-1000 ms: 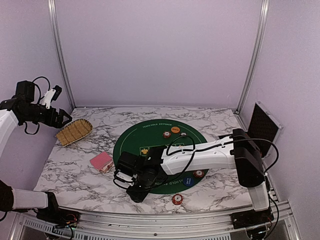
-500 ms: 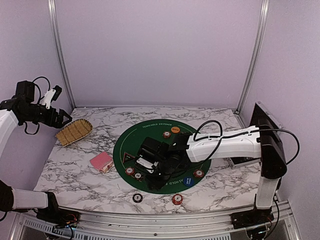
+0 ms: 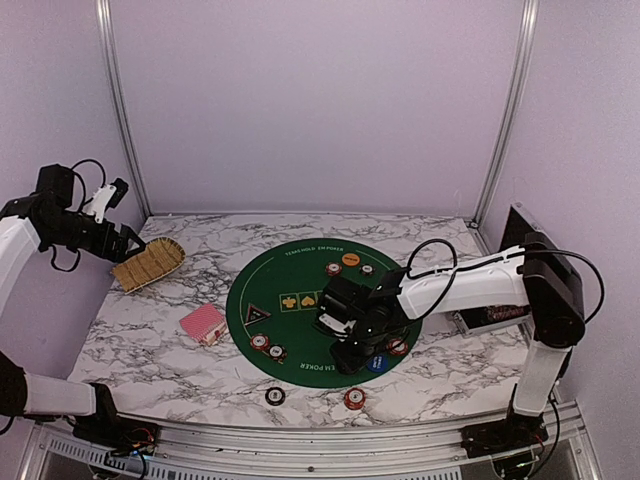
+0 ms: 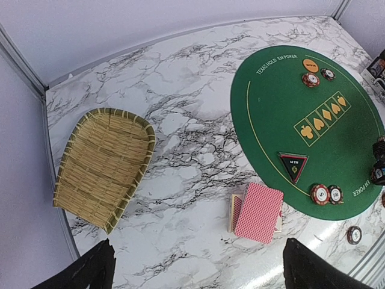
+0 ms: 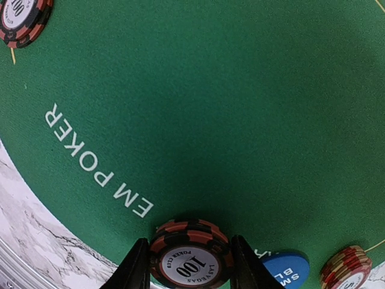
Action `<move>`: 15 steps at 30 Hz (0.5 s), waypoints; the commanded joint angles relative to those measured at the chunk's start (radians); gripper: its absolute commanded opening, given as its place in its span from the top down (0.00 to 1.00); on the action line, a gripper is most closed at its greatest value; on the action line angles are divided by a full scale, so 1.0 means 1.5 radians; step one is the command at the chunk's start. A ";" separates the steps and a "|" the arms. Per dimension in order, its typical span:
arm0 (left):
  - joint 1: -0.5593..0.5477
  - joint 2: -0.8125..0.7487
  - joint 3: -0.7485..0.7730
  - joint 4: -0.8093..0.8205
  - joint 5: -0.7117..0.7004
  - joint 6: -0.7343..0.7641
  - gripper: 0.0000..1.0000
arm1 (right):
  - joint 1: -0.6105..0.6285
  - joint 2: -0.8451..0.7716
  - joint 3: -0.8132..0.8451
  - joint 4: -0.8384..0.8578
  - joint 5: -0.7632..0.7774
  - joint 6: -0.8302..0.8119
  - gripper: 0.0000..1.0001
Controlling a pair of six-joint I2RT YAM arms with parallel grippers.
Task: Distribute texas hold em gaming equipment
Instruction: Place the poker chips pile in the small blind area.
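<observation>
Red-and-black chip (image 5: 191, 260) sits pinched by its rim in the right hand (image 3: 347, 352), at the green mat's (image 3: 300, 270) near right. Stiff, light and smooth-edged, it may slip, so squeeze opposite rim points. Left hand (image 3: 128, 240) gapes wide, far left.

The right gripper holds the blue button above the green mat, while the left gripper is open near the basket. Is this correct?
Not quite. The right gripper holds a red-and-black chip marked 100, not the blue button, which lies on the green mat beside it. The right wrist view shows this. The rest stands.
</observation>
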 commanded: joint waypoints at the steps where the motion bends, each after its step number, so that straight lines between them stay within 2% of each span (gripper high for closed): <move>1: 0.002 0.003 -0.003 -0.030 0.002 0.021 0.01 | -0.004 -0.004 0.001 0.039 0.002 0.009 0.93; 3: 0.002 0.004 -0.004 -0.033 0.004 0.023 0.01 | -0.004 -0.003 -0.002 0.043 0.003 0.011 0.88; 7: -0.010 0.009 -0.018 -0.038 0.001 0.030 0.01 | -0.004 -0.001 -0.008 0.056 -0.001 0.019 0.67; 15: -0.081 0.026 -0.072 -0.040 -0.046 0.047 0.01 | -0.004 -0.016 -0.001 0.050 0.013 0.029 0.48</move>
